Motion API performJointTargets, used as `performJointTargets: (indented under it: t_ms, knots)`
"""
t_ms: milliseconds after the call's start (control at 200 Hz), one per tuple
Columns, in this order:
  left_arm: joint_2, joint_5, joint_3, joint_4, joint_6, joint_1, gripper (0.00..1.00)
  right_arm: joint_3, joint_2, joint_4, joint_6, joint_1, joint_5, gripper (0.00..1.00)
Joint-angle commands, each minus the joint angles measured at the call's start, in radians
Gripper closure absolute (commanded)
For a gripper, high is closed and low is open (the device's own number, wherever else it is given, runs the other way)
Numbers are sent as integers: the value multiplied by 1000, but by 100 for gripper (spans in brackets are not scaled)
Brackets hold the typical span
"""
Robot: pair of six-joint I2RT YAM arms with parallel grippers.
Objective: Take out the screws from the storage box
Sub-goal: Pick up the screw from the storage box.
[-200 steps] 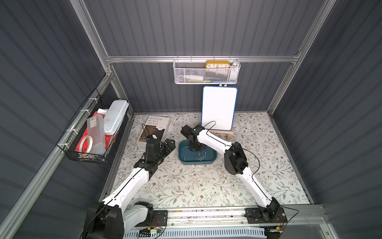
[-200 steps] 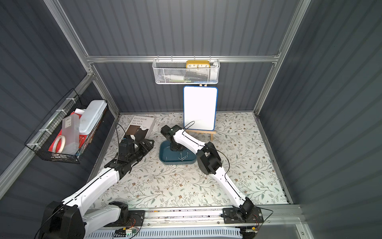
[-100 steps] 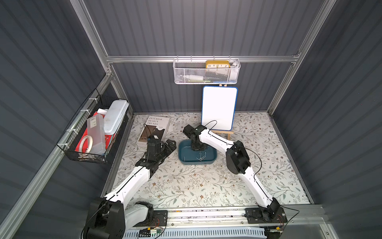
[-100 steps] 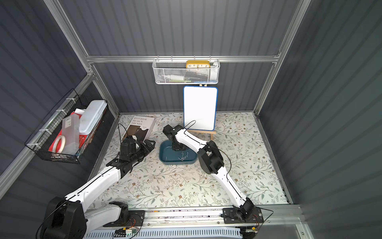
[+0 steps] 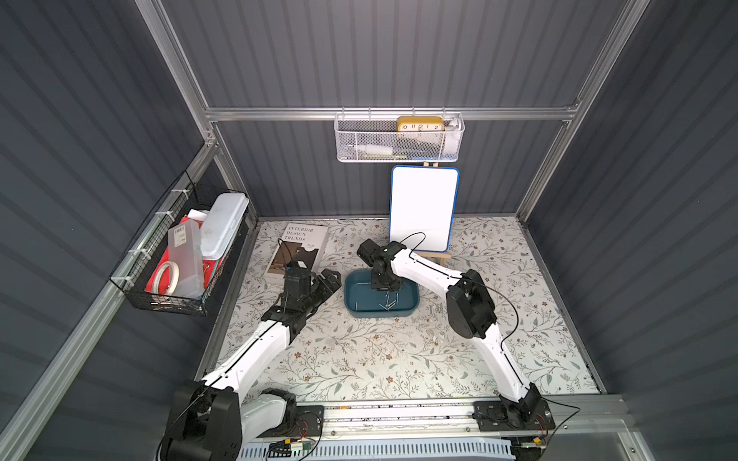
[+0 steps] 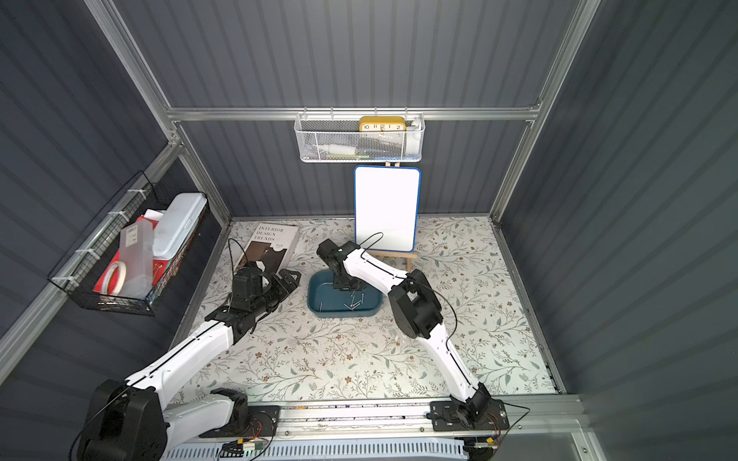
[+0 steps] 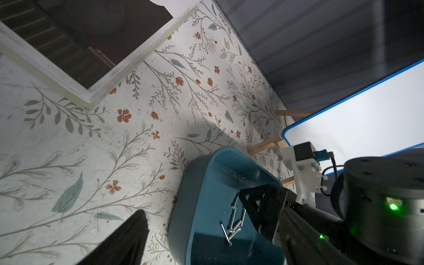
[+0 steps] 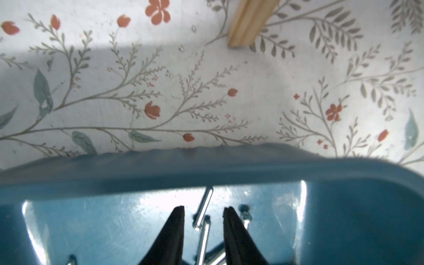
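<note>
right wrist view: right tool (image 8: 203, 208) has opened over the screws (image 8: 207, 199).

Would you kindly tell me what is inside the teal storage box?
Inside the storage box lie loose screws, with the right tool poised above them, slightly open. Its body covers the far floor, so any screws there are hidden.

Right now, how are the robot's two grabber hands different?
The right gripper reaches down inside the storage box; the left gripper is outside, beside it. The right gripper has screws below its fingers; the left gripper has nothing. Both are black and open.
</note>
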Motion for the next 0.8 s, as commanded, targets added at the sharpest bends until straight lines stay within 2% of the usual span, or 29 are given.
performJointTargets:
  t_ms: [0, 360, 795]
  knots:
    - [7, 13, 14, 5, 19, -2, 8, -52, -42, 23, 40, -2, -11, 65]
    - [6, 12, 12, 5, 22, -2, 7, -62, -23, 44, 59, 3, -20, 65]
    - [14, 8, 11, 9, 23, -2, 7, -59, 26, 32, 78, 6, -35, 71]
